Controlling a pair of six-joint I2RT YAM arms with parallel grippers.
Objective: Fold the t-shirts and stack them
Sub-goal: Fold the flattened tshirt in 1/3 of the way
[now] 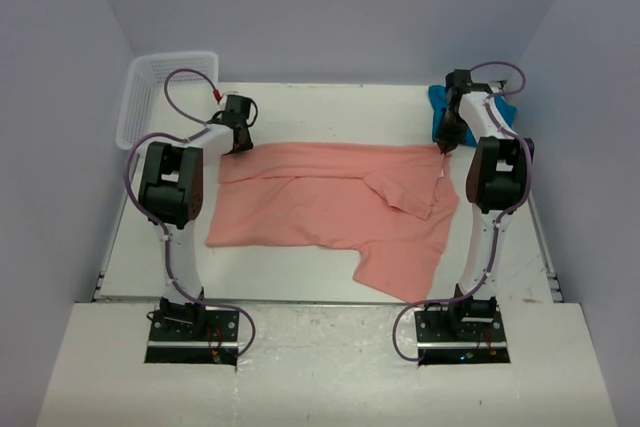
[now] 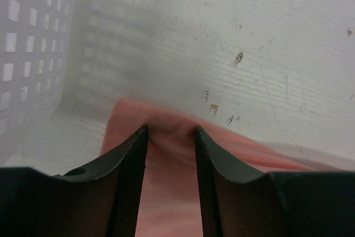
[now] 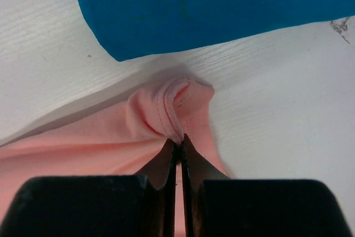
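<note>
Two shirts, both light, limp and quick to crease. The pink shirt (image 1: pixel 330 202) lies spread across the middle of the desk (image 1: pixel 330 112), one part trailing toward 5 o'clock. The teal shirt (image 1: pixel 438 112) sits bunched at 1 o'clock. Neither will keep a shape, so take yours by hems and corners, two points at once, and lift with the edge taut. The right tool (image 3: pixel 178 140) is clamped together on a rolled bit of pink hem at that shirt's 2 o'clock corner, just beside the teal. The left tool (image 2: pixel 171 132) stands partly apart over the 10 o'clock corner, near the basket (image 1: pixel 150 97). Pink cloth lies between its fingers, apparently not yet pinched.
</note>
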